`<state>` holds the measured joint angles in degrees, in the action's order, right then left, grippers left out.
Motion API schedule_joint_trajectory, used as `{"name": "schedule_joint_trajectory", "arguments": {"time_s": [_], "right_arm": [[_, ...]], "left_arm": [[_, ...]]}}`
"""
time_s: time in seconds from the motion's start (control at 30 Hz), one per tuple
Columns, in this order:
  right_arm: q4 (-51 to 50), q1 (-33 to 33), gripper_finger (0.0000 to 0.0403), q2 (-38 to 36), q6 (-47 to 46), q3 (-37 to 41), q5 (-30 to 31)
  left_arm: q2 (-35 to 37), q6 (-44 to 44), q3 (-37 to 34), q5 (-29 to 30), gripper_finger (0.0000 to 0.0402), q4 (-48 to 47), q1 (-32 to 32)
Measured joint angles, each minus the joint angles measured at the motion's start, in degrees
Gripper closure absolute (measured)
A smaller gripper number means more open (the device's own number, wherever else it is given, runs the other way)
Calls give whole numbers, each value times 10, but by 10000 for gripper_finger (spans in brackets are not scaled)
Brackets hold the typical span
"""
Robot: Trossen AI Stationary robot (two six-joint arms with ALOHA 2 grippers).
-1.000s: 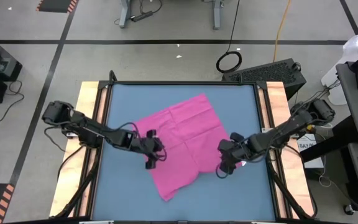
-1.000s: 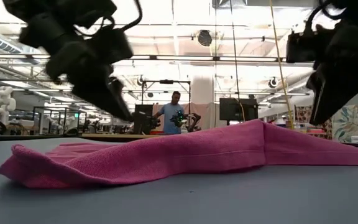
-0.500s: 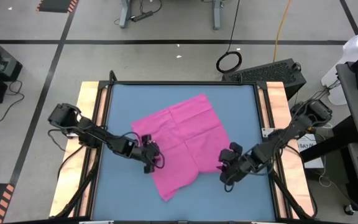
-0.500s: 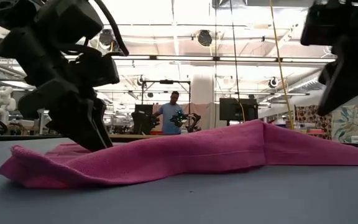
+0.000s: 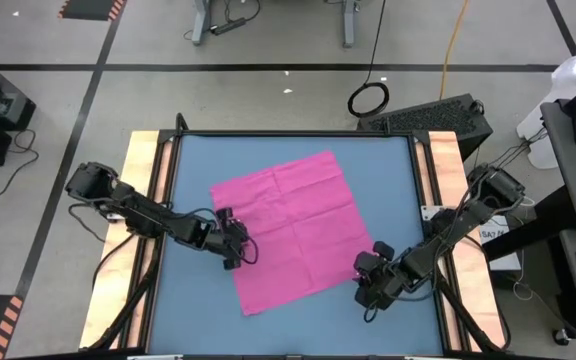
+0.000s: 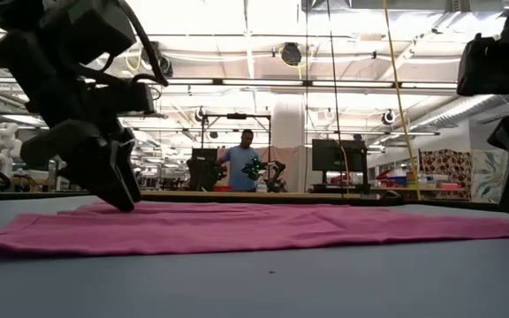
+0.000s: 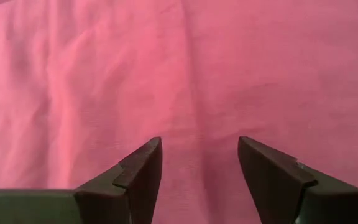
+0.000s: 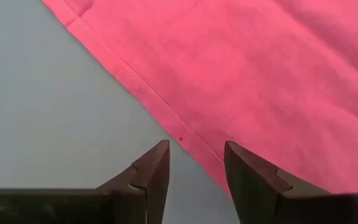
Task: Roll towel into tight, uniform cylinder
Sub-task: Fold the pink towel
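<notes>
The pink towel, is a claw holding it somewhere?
No. The towel lies flat, and both claws are open and empty: the left claw over the cloth, the right claw at its edge.

I worked in a robotics lab, a large open industrial hall rather than any home or shop. My blue tabletop (image 5: 388, 190), edged with pale wooden rails (image 5: 138, 200), stood on a grey concrete floor (image 5: 268, 40) marked with dark tape lines and an orange-and-black hazard strip (image 5: 8, 320). A yellow cable (image 5: 455, 40) hung down and a black coil of cable (image 5: 368, 99) lay on the floor beyond the far edge. Across the tabletop, the low view showed a high ceiling with exposed beams and bright lights (image 6: 237, 44), monitors (image 6: 338, 155) on benches, and a person (image 6: 246, 163) standing at another robot station.
</notes>
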<state>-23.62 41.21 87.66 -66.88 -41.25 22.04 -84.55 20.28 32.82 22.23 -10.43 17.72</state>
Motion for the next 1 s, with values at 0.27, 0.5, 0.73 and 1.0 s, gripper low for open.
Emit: {"name": "schedule_joint_trajectory", "arguments": {"time_s": [0.27, 0.5, 0.73, 1.0], "right_arm": [[33, 1, 259, 2, 14, 0, 4], [81, -9, 259, 2, 30, 0, 15], [125, -31, 259, 2, 79, 0, 25], [131, -65, 259, 2, 111, 0, 24]], "left_arm": [[23, -1, 1, 2, 185, 27, 0], [29, -2, 3, -1, 185, 37, 1], [29, -12, 9, 3, 185, 47, 1], [29, -45, 9, 4, 185, 103, 1]]}}
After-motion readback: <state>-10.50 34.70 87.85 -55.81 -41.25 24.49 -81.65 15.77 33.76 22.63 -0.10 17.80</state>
